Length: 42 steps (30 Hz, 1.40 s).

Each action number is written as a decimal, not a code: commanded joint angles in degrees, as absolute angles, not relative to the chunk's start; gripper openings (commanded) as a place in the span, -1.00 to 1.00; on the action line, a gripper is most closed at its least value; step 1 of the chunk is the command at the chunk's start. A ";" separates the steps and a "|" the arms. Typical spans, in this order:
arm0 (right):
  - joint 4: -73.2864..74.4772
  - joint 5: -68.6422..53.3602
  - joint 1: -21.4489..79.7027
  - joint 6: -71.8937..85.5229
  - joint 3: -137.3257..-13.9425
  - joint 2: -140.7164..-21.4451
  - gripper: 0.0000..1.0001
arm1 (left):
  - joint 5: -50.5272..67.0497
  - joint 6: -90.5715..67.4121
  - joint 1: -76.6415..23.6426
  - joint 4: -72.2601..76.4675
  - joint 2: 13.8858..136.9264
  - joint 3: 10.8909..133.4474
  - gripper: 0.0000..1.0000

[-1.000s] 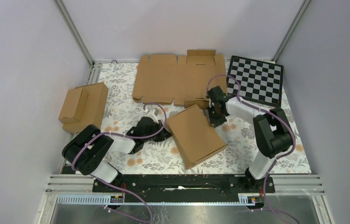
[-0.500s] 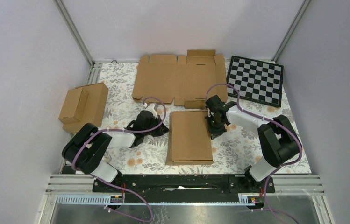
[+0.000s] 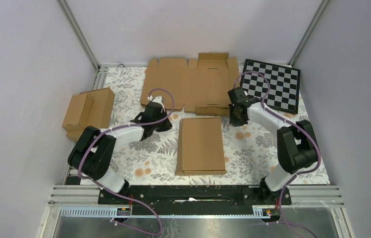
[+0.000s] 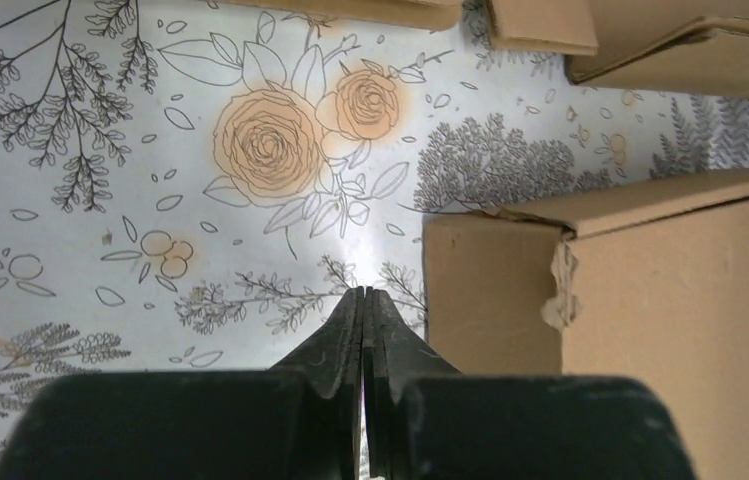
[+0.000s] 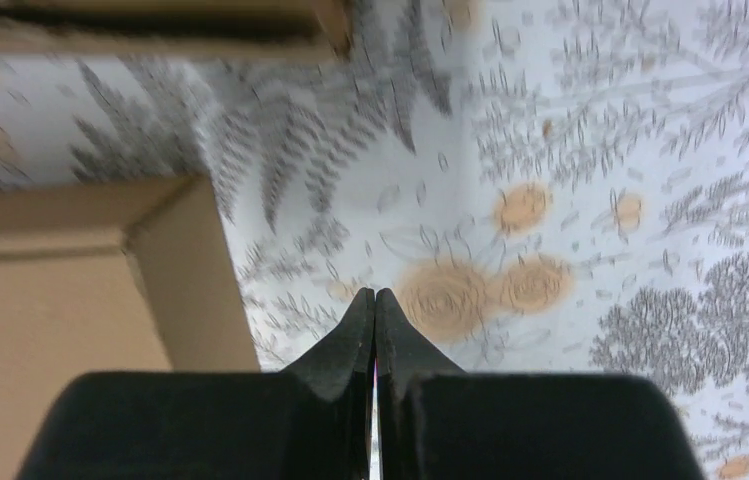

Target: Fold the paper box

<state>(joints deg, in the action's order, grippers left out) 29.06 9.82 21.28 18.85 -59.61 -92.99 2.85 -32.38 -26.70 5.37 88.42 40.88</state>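
Your paper box (image 3: 202, 145) sits closed on the floral mat (image 3: 252, 148) between the arms, with your left gripper (image 4: 363, 293) and right gripper (image 5: 375, 292) beside its far corners, both pinched tight together and holding nothing.

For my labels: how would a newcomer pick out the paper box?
On the flower-patterned table, look at the near middle. The paper box lies there closed and alone, a plain rectangle, unlike the notched flat sheet behind it and the joined small boxes at the left edge.
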 commanded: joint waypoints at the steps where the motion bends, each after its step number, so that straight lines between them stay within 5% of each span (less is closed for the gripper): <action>1: 27.16 7.93 21.65 18.56 -66.17 -99.22 -1.00 | 0.61 -32.76 -27.18 5.35 92.68 45.17 -1.00; 8: 19.20 -10.21 26.01 20.30 -66.78 -102.32 -1.00 | 6.52 -37.33 -33.21 13.32 102.71 53.35 -1.00; 16: 22.15 -4.79 22.61 17.82 -64.13 -100.46 -1.00 | 6.46 -35.99 -30.40 12.94 99.49 49.35 -1.00; 28: 29.23 5.02 21.31 24.34 -50.92 -81.24 -1.00 | -3.77 -35.56 -28.16 -14.77 70.43 38.43 -1.00; 35: 38.12 7.58 34.37 35.92 -41.17 -64.33 -1.00 | -3.31 -49.30 -42.04 -24.50 56.76 28.97 -1.00; 42: 44.03 9.63 45.57 49.14 -38.41 -65.63 -1.00 | -9.48 -58.46 -54.90 -27.07 58.44 27.77 -1.00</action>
